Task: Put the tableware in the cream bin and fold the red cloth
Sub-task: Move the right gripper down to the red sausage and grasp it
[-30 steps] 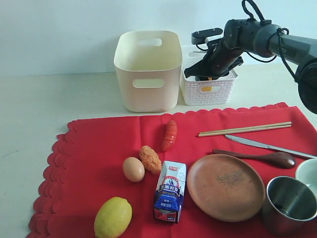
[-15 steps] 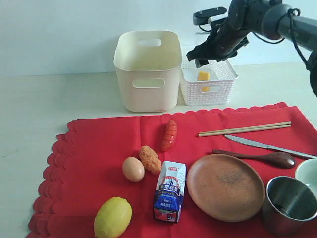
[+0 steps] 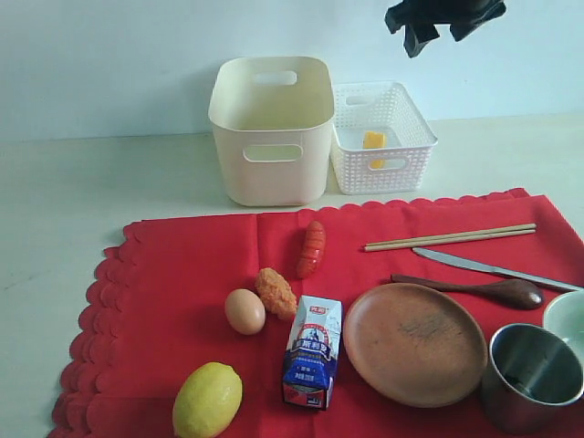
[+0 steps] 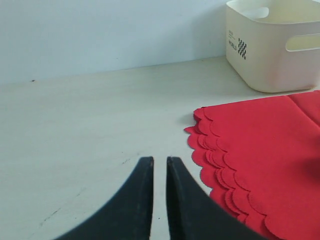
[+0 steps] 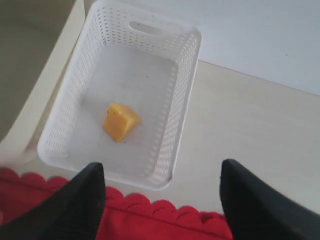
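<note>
Your right pincer point(image 5: 161, 167) — jaws wide, nothing held, high above white lattice basket point(image 3: 399, 167) with yellow cheese point(image 3: 374, 140) inside. Your left pincer point(image 4: 159, 167) — narrow, nothing between fingers, well above bare worktop point(image 4: 90, 125) beside red cloth point(image 3: 182, 265) edge. Cream bin point(image 3: 271, 137) behind cloth, next to basket. Plate point(image 3: 415, 342), spoon point(image 3: 484, 287), knife point(image 3: 484, 266), chopsticks point(image 3: 450, 237), cup point(image 3: 532, 376), bowl point(image 3: 568, 315) on cloth's right part.

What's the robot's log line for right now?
right pincer open, empty | left pincer shut, empty | cheese in white basket | tableware on red cloth
</note>
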### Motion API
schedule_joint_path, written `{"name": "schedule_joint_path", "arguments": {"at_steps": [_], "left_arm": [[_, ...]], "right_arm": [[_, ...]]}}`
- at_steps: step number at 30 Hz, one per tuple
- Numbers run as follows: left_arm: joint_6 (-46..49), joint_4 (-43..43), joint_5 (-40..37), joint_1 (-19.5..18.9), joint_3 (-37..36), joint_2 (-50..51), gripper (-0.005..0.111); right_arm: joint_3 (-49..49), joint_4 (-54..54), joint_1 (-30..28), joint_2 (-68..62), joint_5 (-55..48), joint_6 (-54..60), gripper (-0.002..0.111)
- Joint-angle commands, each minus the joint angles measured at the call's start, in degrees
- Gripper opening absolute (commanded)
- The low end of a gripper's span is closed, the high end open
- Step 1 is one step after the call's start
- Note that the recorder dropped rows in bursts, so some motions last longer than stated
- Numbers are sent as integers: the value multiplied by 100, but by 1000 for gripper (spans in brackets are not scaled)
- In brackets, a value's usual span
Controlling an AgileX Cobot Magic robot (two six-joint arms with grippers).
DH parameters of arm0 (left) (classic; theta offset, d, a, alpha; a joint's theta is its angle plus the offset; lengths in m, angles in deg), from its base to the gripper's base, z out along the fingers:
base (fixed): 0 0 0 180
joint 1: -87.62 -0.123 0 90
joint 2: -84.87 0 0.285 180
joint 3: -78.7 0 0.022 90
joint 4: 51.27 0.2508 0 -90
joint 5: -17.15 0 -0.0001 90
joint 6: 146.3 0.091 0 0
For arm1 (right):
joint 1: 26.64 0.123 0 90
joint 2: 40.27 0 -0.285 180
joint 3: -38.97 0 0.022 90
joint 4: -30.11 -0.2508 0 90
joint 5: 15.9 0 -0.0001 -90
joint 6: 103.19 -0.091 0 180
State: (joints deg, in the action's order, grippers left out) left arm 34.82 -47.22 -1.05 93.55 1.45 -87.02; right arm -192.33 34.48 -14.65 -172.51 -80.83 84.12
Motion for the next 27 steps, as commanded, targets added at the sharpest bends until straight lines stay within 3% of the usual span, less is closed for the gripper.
{"name": "schedule_joint_path", "arguments": {"at_steps": [1,4,7,11,18,21,27], "left_arm": [[17,33,30,31,3,-33,12],[17,33,30,31,3,-33,12],[17,33,30,31,3,-33,12],[17,33,30,31,3,-33,12],[17,33,30,31,3,-33,12],[17,33,30,31,3,-33,12],[17,33,30,31,3,-33,12]], "right_arm": [[-42,-139,-18,347,-504,35,64],[154,-321,-6,770,-504,-108,64],[1106,-349,2,1518,-504,-192,64],[2953,-593,2,2703,518,-139,64],[5005,-1622,2,3696,2228,257,64],[5505,-2187,165,3721,2563,780,64],[5729,-2207,815,3216,2630,1238,64]]}}
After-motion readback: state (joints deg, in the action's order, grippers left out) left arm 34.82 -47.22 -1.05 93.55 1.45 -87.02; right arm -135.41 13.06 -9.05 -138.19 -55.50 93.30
